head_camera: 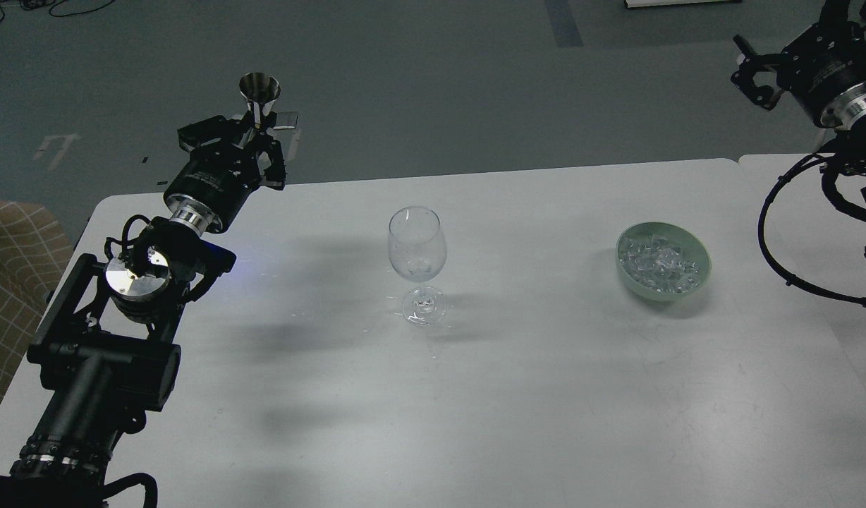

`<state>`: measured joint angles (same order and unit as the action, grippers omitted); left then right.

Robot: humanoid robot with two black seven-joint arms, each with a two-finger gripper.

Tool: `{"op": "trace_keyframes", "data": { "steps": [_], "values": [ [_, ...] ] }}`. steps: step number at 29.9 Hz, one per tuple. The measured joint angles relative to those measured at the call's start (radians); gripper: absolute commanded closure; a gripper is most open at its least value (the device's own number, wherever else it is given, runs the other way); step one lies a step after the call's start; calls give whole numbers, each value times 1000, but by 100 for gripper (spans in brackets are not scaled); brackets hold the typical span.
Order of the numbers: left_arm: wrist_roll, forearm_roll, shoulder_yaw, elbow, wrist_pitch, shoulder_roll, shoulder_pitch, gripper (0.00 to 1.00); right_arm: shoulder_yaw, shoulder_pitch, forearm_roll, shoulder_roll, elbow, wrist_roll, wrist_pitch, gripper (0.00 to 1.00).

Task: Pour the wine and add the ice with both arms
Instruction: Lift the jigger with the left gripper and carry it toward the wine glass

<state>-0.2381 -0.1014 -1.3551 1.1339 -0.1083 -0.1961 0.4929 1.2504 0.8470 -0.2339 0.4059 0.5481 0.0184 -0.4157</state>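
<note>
A clear wine glass [417,261] stands upright in the middle of the white table [475,395]. Any wine in it is too faint to tell. My left gripper [253,137] is shut on a small steel jigger [259,95] and holds it upright, high above the table's far left corner, left of the glass. A pale green bowl [697,282] right of the glass holds many small clear ice cubes [656,263]. My right gripper [754,74] is raised at the upper right, beyond the table's far edge, with empty fingers that look parted.
A tan checked cloth [10,282] lies off the table's left edge. A seam to a second table [793,204] runs at the far right. Black cables [793,240] loop from my right arm over that table. Grey floor lies behind.
</note>
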Motion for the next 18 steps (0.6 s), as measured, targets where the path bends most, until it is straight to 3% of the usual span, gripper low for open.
{"op": "trace_keyframes", "data": {
  "steps": [4,9,18],
  "values": [
    [-12,0,8,70,45,10,-20,100,2,-15,1,2,0,-2,-2,0],
    [-14,2,21,241,137,48,-101,100,11,-25,1,3,2,-5,-2,0],
    [-14,8,57,431,205,50,-210,100,14,-29,1,17,11,-5,-2,0]
  ]
}}
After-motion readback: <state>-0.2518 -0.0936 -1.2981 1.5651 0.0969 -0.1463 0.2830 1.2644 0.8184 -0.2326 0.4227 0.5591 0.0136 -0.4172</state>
